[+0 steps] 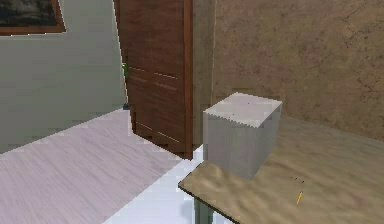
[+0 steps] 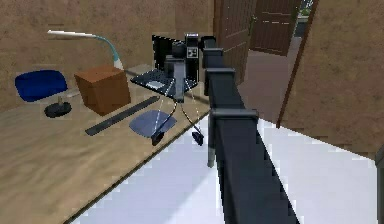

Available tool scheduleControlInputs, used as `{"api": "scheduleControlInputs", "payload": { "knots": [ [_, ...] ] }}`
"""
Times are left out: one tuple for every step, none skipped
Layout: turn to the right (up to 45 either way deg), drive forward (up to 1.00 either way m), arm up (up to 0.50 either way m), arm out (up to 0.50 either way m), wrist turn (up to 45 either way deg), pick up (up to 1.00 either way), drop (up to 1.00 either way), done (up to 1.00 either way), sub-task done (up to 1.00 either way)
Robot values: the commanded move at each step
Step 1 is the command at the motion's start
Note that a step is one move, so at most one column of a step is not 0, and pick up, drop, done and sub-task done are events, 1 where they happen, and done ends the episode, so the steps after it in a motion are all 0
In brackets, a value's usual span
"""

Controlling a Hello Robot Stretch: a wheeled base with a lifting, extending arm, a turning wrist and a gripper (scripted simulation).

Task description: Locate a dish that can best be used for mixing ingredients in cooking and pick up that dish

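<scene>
A grey-blue bowl-like shape (image 2: 148,124) lies on the wooden desk (image 2: 40,150) near its front edge, in the arm side view's middle. It looks rounded, with no clear long axis, and I cannot tell which way its mouth faces. The gripper (image 2: 177,138) is at the end of the dark arm (image 2: 235,150), its thin fingers (image 2: 160,132) reaching down at this shape. Since the shape sits on the desk there, the gripper holds nothing.

Farther back on the desk are a dark flat strip (image 2: 110,122), a brown box (image 2: 102,90), a desk lamp (image 2: 85,40) with a teal curved neck, and a deep blue rounded thing (image 2: 38,85). In the forward view a pale grey box (image 1: 242,135) stands on a wooden tabletop (image 1: 330,185), beside a brown panelled door (image 1: 160,70).
</scene>
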Motion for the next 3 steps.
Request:
{"api": "scheduleControlInputs", "payload": {
  "knots": [
    [0.0,0.00,0.00,0.00,45.0,0.00,0.00,0.00,0.00],
    [0.0,0.00,0.00,0.00,45.0,0.00,0.00,0.00,0.00],
    [0.0,0.00,0.00,0.00,36.0,0.00,0.00,0.00,0.00]
  ]
}}
